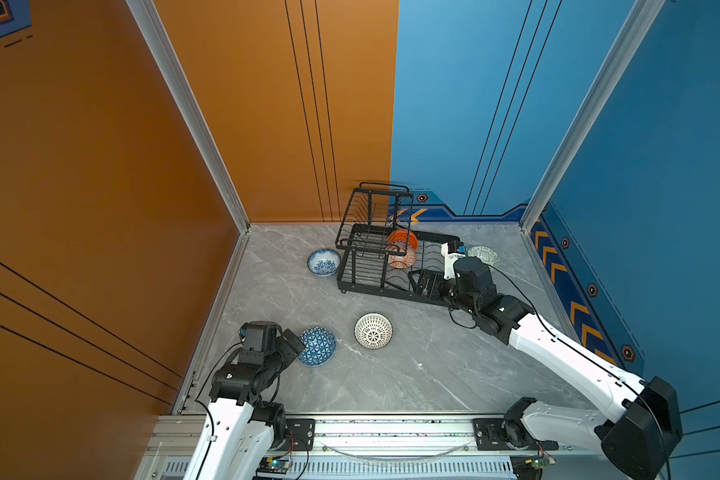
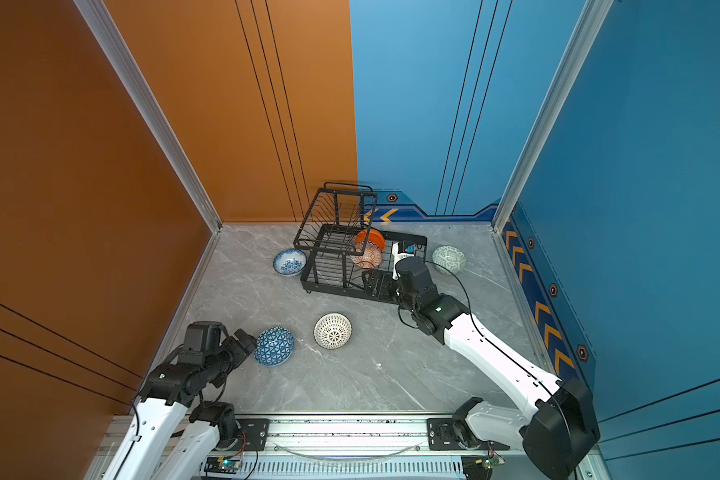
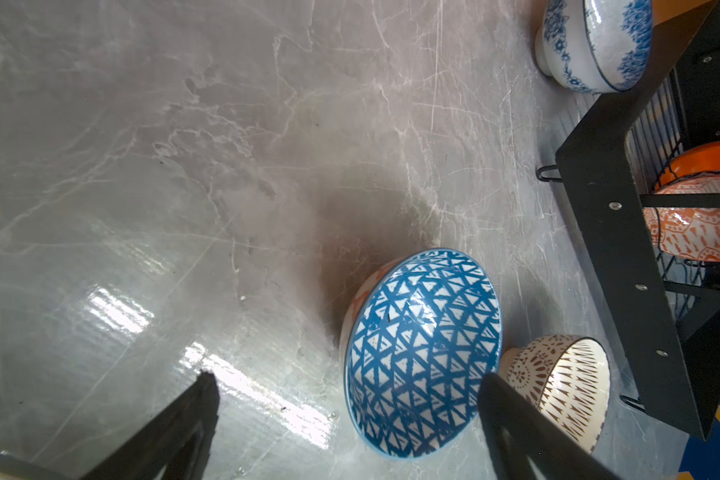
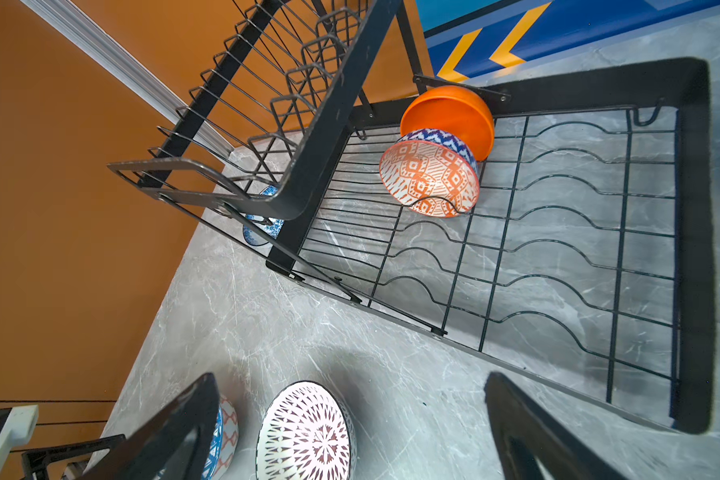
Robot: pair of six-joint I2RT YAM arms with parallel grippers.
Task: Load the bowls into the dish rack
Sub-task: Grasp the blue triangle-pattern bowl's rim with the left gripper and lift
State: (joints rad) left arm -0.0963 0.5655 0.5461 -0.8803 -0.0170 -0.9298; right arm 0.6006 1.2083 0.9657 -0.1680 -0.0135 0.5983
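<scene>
step, as I judge it: third pickup; orange bowl (image 4: pixel 449 112) and orange-white bowl (image 4: pixel 429 178) sit in dish rack (image 4: pixel 691 166) | my left hand (image 3: pixel 348 379) wide, empty, just beside blue triangle bowl (image 3: pixel 420 353) on counter (image 3: pixel 184 166) | my right hand (image 4: pixel 352 379) wide, empty | next: I straddle that bowl's rim, close

Colour rundown from my cameras, everything placed off the rack (image 4: pixel 695 249), black wire on a black frame. In its base: plain glossy orange bowl (image 4: pixel 449 112), and beside it a patterned bowl (image 4: pixel 429 178), orange-on-white geometric inside, blue-white zigzag outside. Left of the rack: floral bowl (image 1: pixel 324 262), blue on white. Right of it: green bowl (image 2: pixel 449 258), pale, with darker patterning. In front of the rack: dotted bowl (image 1: pixel 373 331), white with dark brown marks, and a triangle bowl (image 3: pixel 420 353), blue lattice on white, orange-white outside. Table (image 1: pixel 391 382) is grey marble, pale veins. Behind the rack: orange wall (image 1: pixel 267 124), then blue wall (image 1: pixel 454 104).
</scene>
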